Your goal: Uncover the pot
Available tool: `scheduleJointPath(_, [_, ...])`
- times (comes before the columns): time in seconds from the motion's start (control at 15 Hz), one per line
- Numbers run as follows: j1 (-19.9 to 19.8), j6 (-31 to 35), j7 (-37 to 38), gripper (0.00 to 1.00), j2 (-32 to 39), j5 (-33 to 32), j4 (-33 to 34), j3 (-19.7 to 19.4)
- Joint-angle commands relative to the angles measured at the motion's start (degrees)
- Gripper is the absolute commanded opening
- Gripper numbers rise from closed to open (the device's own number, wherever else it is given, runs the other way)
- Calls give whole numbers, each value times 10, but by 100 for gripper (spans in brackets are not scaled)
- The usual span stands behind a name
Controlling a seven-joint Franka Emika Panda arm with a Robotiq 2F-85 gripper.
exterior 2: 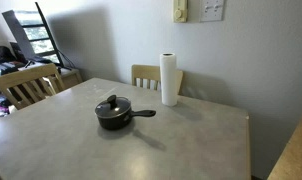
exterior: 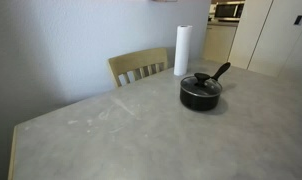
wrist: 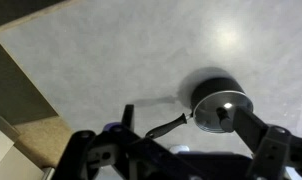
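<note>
The small black pot [exterior: 198, 97] stands on the grey table [exterior: 111, 140], and its long handle points toward the back right. A glass lid [exterior: 201, 83] with a dark knob covers it. Both also show in an exterior view, the pot [exterior 2: 115, 120] and the lid [exterior 2: 113, 106]. In the wrist view the pot [wrist: 204, 82] with the lid [wrist: 222, 108] lies below, and its handle [wrist: 157, 128] points left. My gripper [wrist: 161, 135] is open and empty well above the table. Its right finger overlaps the lid's edge in the picture. The arm does not show in the exterior views.
A white paper-towel roll [exterior: 181, 50] stands upright behind the pot, also seen in an exterior view [exterior 2: 169, 80]. A wooden chair [exterior: 138, 67] stands at the table's far side and another chair [exterior 2: 26, 85] at a corner. The table's edge [wrist: 31, 95] shows in the wrist view.
</note>
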Motion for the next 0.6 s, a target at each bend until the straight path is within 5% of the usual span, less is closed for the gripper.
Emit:
scheduleJointPath(0.0, [1,-4,0,100,1,0,-3,-1])
scheduleJointPath(0.53, [41,104,-53,100,111,-2,25,-8])
